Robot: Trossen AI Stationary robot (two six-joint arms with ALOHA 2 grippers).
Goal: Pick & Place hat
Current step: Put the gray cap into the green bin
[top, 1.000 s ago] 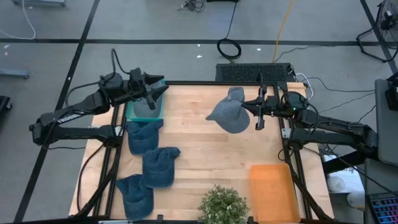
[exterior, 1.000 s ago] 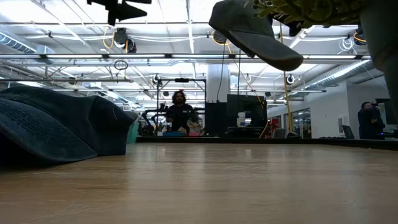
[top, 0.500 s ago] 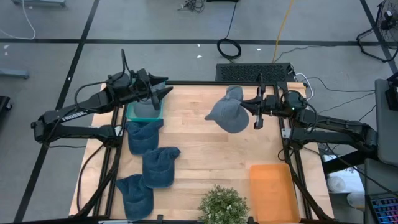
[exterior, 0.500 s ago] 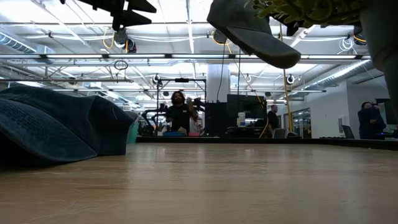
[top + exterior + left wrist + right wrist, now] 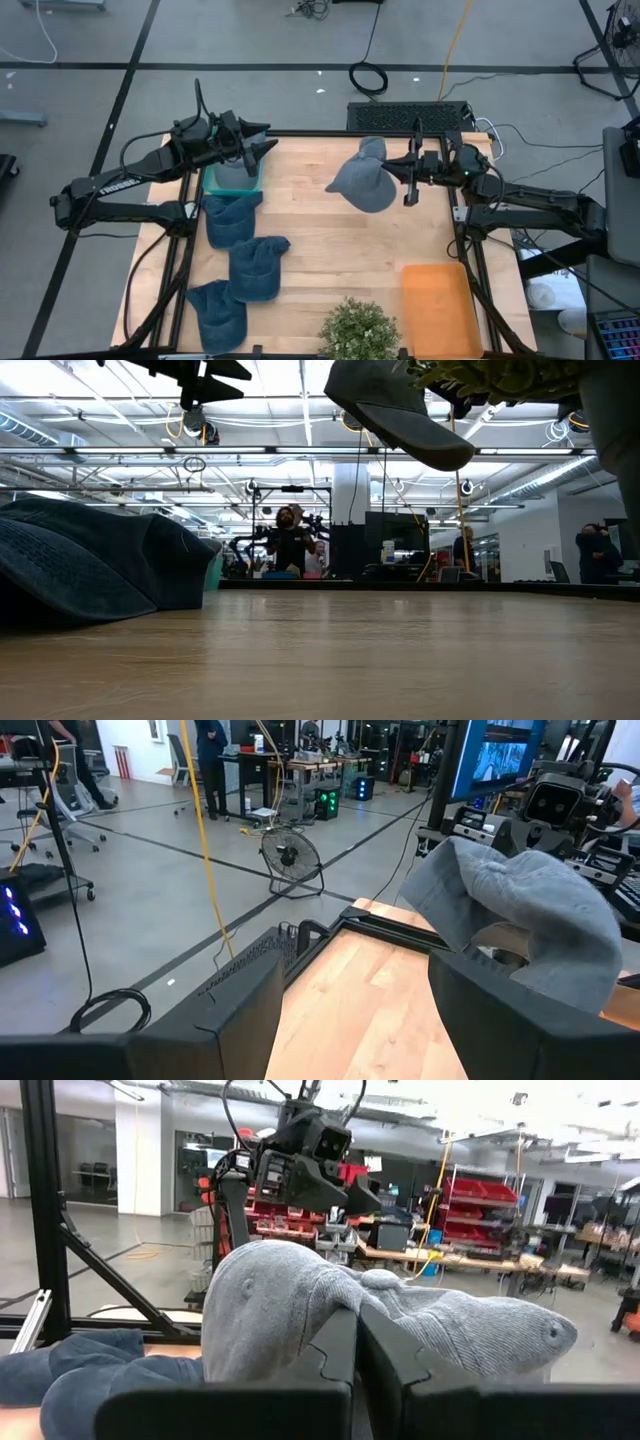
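A grey hat [image 5: 362, 182] hangs in the air over the far right part of the table, with my right gripper [image 5: 399, 172] shut on it. The low view shows the hat [image 5: 398, 405] high above the tabletop. My left gripper [image 5: 268, 138] stands open above the teal bin [image 5: 234, 180] at the far left, holding nothing. It points level toward the hat [image 5: 520, 900]. Three dark blue hats [image 5: 232, 218] [image 5: 257, 266] [image 5: 218, 314] lie flat on the table's left side. My right gripper pinches the grey hat's cloth at the hat's right side [image 5: 330, 1315] between its two shut fingers [image 5: 385, 1355]. The fingers come nearly level from the table's right side. The hat is lifted clear of the table and droops slack past the fingertips.
An orange tray [image 5: 438, 308] lies at the near right. A potted plant [image 5: 358, 330] stands at the near edge. Bare wood [image 5: 330, 250] lies in the middle. One blue hat [image 5: 90, 565] fills the low view's left. People move in the room behind.
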